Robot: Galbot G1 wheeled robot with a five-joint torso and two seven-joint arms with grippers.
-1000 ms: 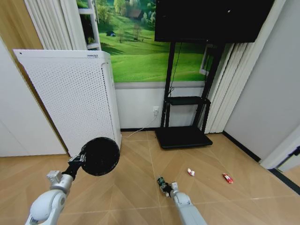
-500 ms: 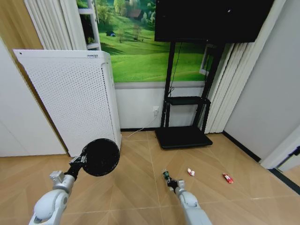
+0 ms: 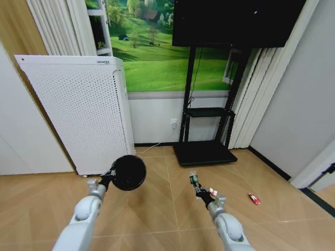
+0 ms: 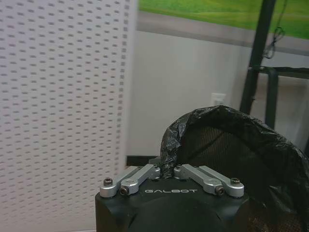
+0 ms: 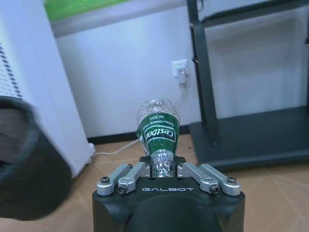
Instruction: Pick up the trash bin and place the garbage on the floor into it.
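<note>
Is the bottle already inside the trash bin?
No, the right claw holds the bottle apart from the trash bin.

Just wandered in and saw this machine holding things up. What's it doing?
It is tidying litter. Its left hand grips the rim of a black trash bin, held above the floor. Its right hand holds a clear bottle. A white-red wrapper and a red packet lie on the floor.
</note>
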